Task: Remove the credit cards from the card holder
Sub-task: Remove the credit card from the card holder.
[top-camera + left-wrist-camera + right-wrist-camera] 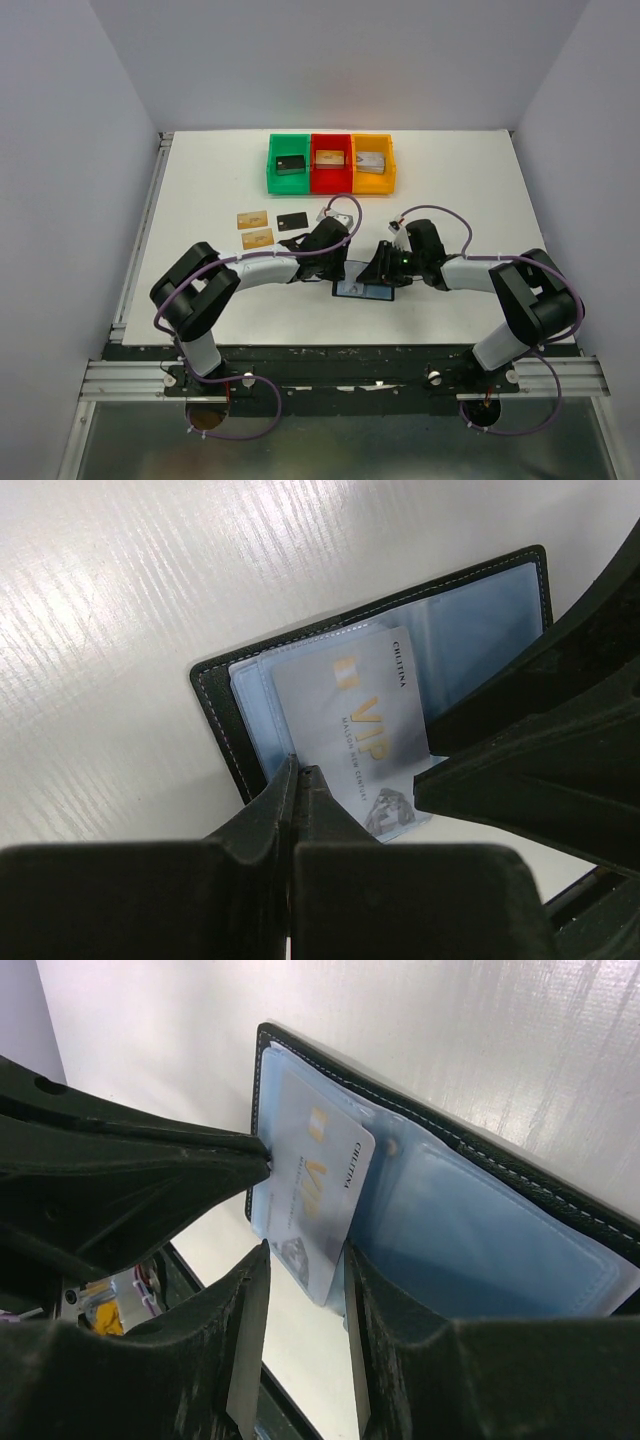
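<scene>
The card holder (365,291) lies open on the table between both arms, black outside (215,705) with bluish glossy pockets (480,1230). A silver-grey credit card (350,710) with gold VIP lettering sticks partway out of one pocket, over the holder's edge. My left gripper (300,772) is shut, its tips pinching that card's long edge (315,1190). My right gripper (307,1260) is open; the card's free corner lies between its fingers, and one finger (400,1290) rests on the blue pocket. Two tan-gold cards (255,228) and a black card (292,221) lie on the table to the left.
Green (290,162), red (331,162) and orange (371,162) bins stand in a row at the back, each with a blocky item inside. The table's front edge with a black rail runs just below the holder. Both grippers (340,262) (383,268) crowd together over it.
</scene>
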Motion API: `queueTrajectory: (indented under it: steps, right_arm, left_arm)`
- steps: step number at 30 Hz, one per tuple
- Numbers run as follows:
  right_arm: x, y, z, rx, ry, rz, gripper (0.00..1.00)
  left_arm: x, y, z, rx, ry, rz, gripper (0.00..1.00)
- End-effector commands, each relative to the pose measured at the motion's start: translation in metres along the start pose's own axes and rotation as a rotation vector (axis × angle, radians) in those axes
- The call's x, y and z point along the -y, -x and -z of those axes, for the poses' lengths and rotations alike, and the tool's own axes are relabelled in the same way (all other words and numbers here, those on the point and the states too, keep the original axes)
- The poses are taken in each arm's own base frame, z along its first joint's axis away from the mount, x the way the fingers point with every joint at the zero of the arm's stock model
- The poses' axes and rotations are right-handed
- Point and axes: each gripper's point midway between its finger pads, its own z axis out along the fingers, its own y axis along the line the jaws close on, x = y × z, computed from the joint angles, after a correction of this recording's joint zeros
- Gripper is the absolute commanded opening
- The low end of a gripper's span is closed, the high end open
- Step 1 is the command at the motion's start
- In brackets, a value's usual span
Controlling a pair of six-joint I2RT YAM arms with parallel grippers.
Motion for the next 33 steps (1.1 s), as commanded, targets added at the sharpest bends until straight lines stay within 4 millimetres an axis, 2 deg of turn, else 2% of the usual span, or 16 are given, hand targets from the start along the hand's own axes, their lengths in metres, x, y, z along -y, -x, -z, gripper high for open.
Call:
queueTrajectory:
  steps: [1,16,24,28,33]
  right_arm:
    - [-0.003,-0.003,-0.001,-0.007,0.031,0.007,0.43]
    - [0.004,-0.013,-0.006,-0.025,0.035,-0.019,0.43]
    - [0.006,-0.013,-0.009,-0.025,0.036,-0.032,0.43]
    - [0.009,-0.014,-0.008,-0.023,0.021,-0.029,0.43]
    - [0.008,-0.012,-0.008,-0.018,0.025,-0.028,0.43]
  left_arm:
    - [-0.003,-0.002,-0.001,-0.003,0.022,-0.014,0.0]
    - [-0.015,-0.019,-0.003,-0.032,0.048,-0.001,0.0]
    - [-0.009,-0.012,0.004,0.0,0.028,0.002,0.0]
    - [-0.009,0.0,0.012,0.046,0.037,0.001,0.0]
    - [-0.009,0.0,0.013,0.046,0.04,0.0,0.0]
